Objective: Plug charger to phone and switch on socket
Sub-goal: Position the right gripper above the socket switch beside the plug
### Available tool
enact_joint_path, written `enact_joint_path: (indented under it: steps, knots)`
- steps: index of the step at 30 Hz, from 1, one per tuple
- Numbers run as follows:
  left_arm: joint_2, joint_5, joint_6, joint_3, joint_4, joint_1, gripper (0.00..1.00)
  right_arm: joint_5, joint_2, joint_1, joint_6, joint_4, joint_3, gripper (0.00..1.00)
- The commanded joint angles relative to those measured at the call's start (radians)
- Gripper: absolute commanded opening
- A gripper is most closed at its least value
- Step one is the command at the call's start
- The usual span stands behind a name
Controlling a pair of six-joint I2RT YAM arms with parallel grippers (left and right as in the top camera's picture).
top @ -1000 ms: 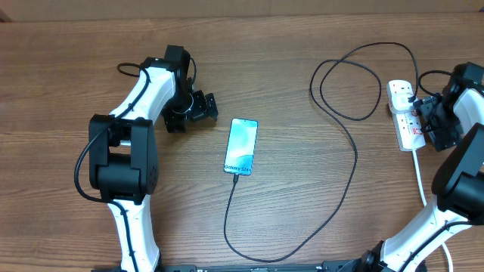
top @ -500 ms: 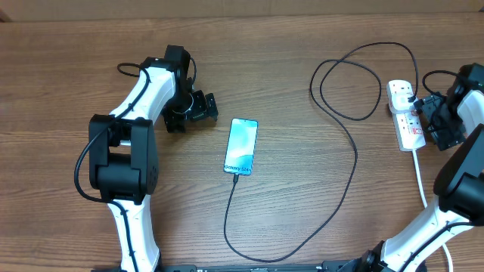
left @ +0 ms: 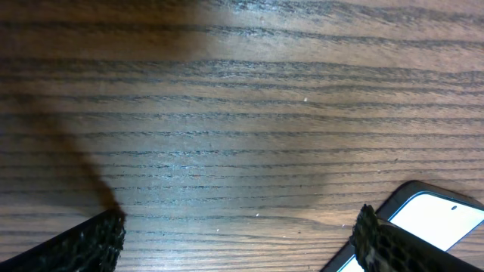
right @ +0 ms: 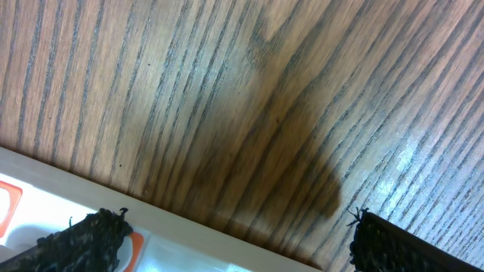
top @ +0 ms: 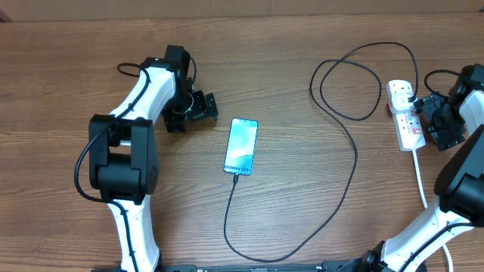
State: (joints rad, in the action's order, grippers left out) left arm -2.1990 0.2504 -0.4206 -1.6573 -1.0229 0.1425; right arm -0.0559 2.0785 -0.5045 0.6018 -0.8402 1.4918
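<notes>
Power strip lies just left of the right tool; phone lies right of the left tool; both tools spread, empty.

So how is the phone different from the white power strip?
The phone is blue-screened; the power strip is white with red switches. The phone lies mid-table; the power strip lies beside the right gripper. Both lie flat, and the black charger runs between them.

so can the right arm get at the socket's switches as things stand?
Probably yes: the right gripper is open, right beside the socket, with the red switches near its fingertips and nothing in between.
</notes>
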Motion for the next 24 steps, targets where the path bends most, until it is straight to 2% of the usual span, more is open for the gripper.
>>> enact_joint_path:
  steps: [1,24]
  knots:
    - [0.009,0.008,-0.006,0.000,0.008,0.003,0.99,0.163,0.011,0.059,-0.035,-0.014,0.000,1.00]
    - [0.009,0.008,-0.006,0.000,0.008,0.004,0.99,0.092,0.011,0.124,-0.061,-0.113,0.000,1.00]
